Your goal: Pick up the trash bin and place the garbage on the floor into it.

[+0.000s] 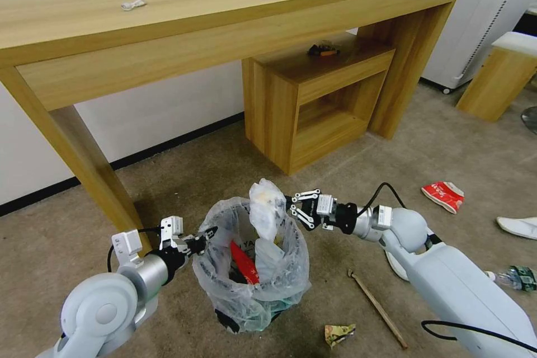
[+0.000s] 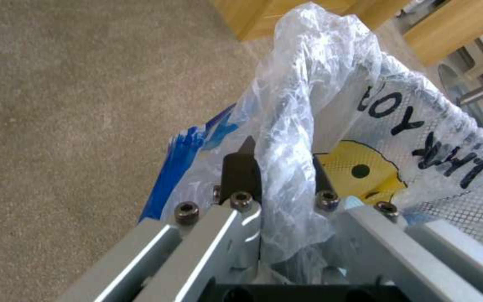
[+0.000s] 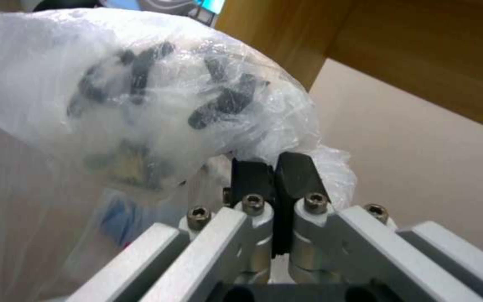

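Observation:
The trash bin (image 1: 251,285), lined with a crinkly translucent bag (image 2: 308,105) showing a yellow cartoon figure and black letters, sits between my arms on the beige floor (image 1: 335,179). My left gripper (image 1: 208,234) is shut on the rim fold of the bag (image 2: 283,176). My right gripper (image 1: 292,208) is shut on a raised flap of the bag (image 1: 265,207); its fingertips (image 3: 253,176) pinch the plastic. A red wrapper (image 1: 244,263) lies inside the bin. On the floor lie a red wrapper (image 1: 443,194), a wooden stick (image 1: 377,307), a crumpled wrapper (image 1: 338,333), a bottle (image 1: 514,278) and a white slipper (image 1: 517,226).
A long wooden desk (image 1: 224,17) spans the back, its leg (image 1: 89,168) close to my left arm. A low wooden cabinet (image 1: 313,106) stands under it. A wooden stool (image 1: 500,78) and a white unit (image 1: 486,11) are at the far right.

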Robot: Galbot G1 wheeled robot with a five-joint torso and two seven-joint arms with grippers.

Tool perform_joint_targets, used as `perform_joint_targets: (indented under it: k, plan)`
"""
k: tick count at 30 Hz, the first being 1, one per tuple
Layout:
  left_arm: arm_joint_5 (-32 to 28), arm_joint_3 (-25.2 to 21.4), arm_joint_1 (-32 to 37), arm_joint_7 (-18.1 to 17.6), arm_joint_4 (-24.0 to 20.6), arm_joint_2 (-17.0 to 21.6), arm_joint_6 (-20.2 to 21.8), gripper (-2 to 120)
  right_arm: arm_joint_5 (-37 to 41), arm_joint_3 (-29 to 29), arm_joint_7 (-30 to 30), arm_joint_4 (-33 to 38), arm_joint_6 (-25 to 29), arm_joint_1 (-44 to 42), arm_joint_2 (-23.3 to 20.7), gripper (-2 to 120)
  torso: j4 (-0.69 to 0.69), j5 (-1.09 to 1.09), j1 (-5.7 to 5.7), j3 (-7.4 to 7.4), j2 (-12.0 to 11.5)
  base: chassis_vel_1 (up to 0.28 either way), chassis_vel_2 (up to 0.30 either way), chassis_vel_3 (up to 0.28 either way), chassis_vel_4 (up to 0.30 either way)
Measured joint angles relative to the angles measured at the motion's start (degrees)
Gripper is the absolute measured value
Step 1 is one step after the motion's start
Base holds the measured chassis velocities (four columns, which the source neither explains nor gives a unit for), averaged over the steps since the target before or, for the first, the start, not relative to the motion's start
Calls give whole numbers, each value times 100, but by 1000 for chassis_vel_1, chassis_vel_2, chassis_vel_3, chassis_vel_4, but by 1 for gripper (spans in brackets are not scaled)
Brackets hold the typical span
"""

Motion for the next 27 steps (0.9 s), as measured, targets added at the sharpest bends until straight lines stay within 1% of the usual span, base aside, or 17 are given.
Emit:
perform_joint_targets:
  k: [2, 3, 4, 7, 8, 11, 12, 14, 15, 16, 18, 19, 20, 22, 23, 24, 27]
  plan:
    - [8, -13, 20, 4, -26, -3, 0, 3, -103, 35, -41, -27, -40, -32, 0, 0, 0, 0, 0, 0, 0, 0, 0, 0, 0]
    - [10, -19, 27, 5, -34, -4, 0, 3, -116, 43, -41, -29, -73, -47, 0, 6, 0, 0, 0, 0, 0, 0, 0, 0, 0]
    - [10, -19, 27, 5, -34, -4, 0, 3, -116, 43, -41, -29, -73, -47, 0, 6, 0, 0, 0, 0, 0, 0, 0, 0, 0]
    - [15, -30, 46, 9, -52, -5, 1, 3, -119, 55, -50, -30, -148, -54, 0, 21, 0, 0, 0, 0, 0, 0, 0, 0, 0]
    - [15, -30, 46, 9, -52, -5, 1, 3, -119, 55, -50, -30, -148, -54, 0, 21, 0, 0, 0, 0, 0, 0, 0, 0, 0]
    - [18, -39, 46, 10, -55, -6, 1, 3, -105, 76, -126, -6, -226, -49, -4, 34, 0, -1, 0, 0, 0, 0, 0, 0, 0]
    - [18, -39, 46, 10, -55, -6, 1, 3, -105, 76, -126, -6, -226, -49, -4, 34, 0, -1, 0, 0, 0, 0, 0, 0, 0]
    - [18, -41, 47, 11, -58, -5, 1, 3, -98, 84, -145, -4, -247, -46, -7, 45, 0, 0, 0, 0, 0, 0, 0, 0, 0]
    - [18, -41, 47, 11, -58, -5, 1, 3, -96, 84, -145, -4, -248, -43, -8, 48, 0, -1, 0, 0, 0, 0, 0, 0, 0]
    - [18, -41, 47, 11, -58, -5, 1, 3, -96, 84, -145, -4, -248, -43, -8, 48, 0, -1, 0, 0, 0, 0, 0, 0, 0]
    - [18, -42, 48, 12, -66, -9, 1, 3, -94, 84, -144, -4, -249, -31, -8, 59, 0, 0, 0, 0, 0, 0, 0, 0, 0]
    - [18, -42, 50, 12, -69, -9, 1, 3, -92, 84, -142, -4, -249, -27, -8, 61, 0, -1, 0, 0, 0, 0, 0, 0, 0]
    - [18, -42, 50, 12, -69, -9, 1, 3, -92, 84, -142, -4, -249, -27, -8, 61, 0, -1, 0, 0, 0, 0, 0, 0, 0]
    - [18, -52, 58, 14, -78, -7, 1, 3, -85, 75, -136, -1, -256, -6, -7, 73, 0, 0, 0, 0, 0, 0, 0, 0, 0]
    - [18, -59, 59, 15, -82, -5, 1, 3, -78, 70, -134, 5, -262, 3, -7, 77, 0, 0, 0, 0, 0, 0, 0, 0, 0]
    - [18, -59, 59, 15, -82, -5, 1, 3, -78, 70, -134, 5, -262, 3, -7, 77, 0, 0, 0, 0, 0, 0, 0, 0, 0]
    - [21, -70, 71, 17, -86, -1, 1, 3, -54, 63, -131, 29, -283, 29, -7, 93, 0, 0, 0, 0, 0, 0, 0, 0, 0]
